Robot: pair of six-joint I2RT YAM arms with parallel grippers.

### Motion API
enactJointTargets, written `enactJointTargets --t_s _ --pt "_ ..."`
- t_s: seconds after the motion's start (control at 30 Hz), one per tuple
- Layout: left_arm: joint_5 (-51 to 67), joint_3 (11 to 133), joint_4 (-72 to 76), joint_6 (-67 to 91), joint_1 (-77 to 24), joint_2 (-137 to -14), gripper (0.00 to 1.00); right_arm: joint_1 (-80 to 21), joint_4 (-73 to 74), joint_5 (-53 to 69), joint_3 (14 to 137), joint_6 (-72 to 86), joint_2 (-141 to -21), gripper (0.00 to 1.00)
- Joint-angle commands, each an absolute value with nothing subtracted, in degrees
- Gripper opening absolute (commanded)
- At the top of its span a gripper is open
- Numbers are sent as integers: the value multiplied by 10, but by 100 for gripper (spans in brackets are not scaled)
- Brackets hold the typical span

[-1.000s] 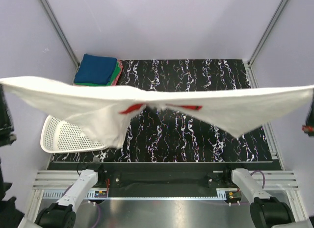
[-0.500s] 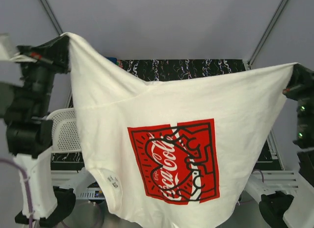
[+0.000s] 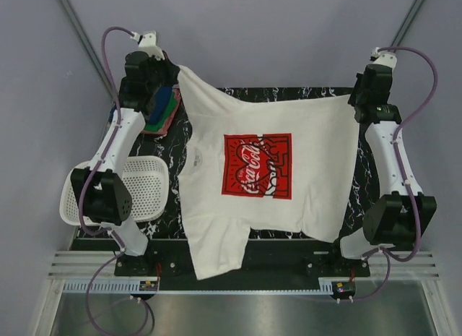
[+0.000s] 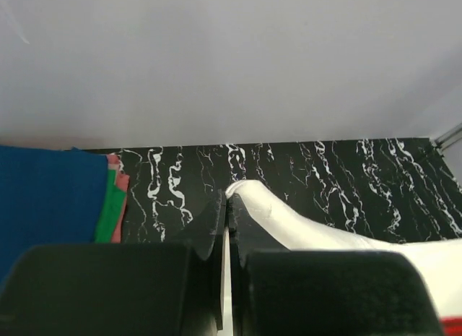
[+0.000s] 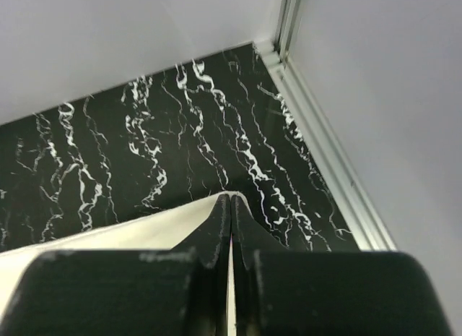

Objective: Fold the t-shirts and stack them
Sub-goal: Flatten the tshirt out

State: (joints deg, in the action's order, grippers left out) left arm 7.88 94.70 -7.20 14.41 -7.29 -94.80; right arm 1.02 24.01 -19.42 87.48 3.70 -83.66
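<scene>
A white t-shirt (image 3: pixel 216 220) with a red chest print (image 3: pixel 257 165) is held stretched in the air above the black marbled table (image 3: pixel 303 97), print up, collar to the left. Its near left part hangs past the table's front edge. My left gripper (image 3: pixel 173 79) is shut on its far left corner, and in the left wrist view the gripper (image 4: pixel 228 195) pinches white cloth (image 4: pixel 289 224). My right gripper (image 3: pixel 359 97) is shut on the far right corner, with the cloth (image 5: pixel 130 235) showing beside the gripper (image 5: pixel 231 199). Folded blue (image 4: pixel 43 199), green (image 4: pixel 108 206) and pink (image 4: pixel 121 184) t-shirts are stacked at the far left.
A white mesh basket (image 3: pixel 144 188) sits at the table's left edge, beside the left arm. A metal rail (image 5: pixel 325 148) borders the table on the right. Grey walls close in the back and both sides.
The shirt was held up high, close to the camera. Both arms have since swung it down and away, and it is now held spread in the air above the table with the grippers at its far edge.
</scene>
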Motion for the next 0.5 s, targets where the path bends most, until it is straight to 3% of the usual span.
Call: enactJointTargets --t_s 0.0,0.27,0.47 --pt "125 982 39 130 -73 -988 0 40 107 -99 882 61 -875 0" --pt "163 1080 40 150 -73 -1144 0 96 88 -8 982 89 -1075 0" --pt "171 1148 33 141 -73 -1196 1 119 77 76 1042 111 -1142 0"
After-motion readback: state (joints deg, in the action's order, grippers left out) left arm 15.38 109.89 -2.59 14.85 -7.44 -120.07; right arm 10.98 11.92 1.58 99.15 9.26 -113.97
